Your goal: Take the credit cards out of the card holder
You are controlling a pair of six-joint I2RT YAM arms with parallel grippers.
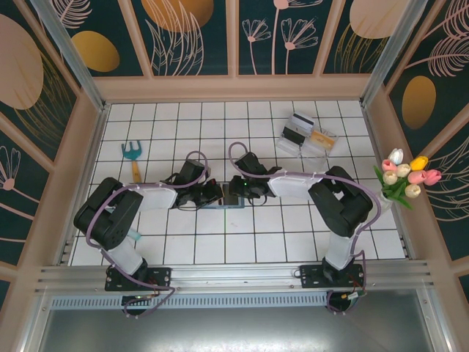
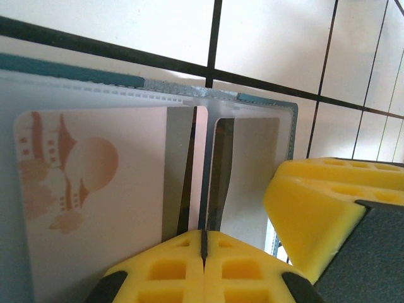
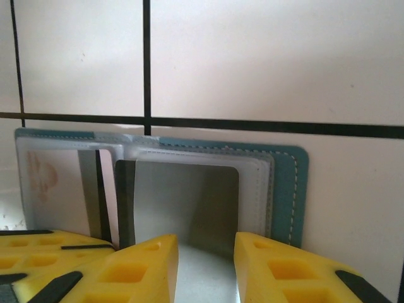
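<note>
Your left claw [image 2: 204, 237] is clamped on a thin sheet [image 2: 206, 183] standing edge-on from the card holder [image 3: 294, 189]; card or sleeve, cannot tell. Right claw [image 3: 205, 252]: fingers apart, tips over the holder's right-hand pocket. Holder lies open on the tiles [image 3: 252, 57], mid-table.

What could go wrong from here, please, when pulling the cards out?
1. The left jaws are shut on a thin edge; if it is sleeve plastic rather than a card, pulling may drag the card holder along.
2. The right jaws sit close beside them, so they might collide.
</note>
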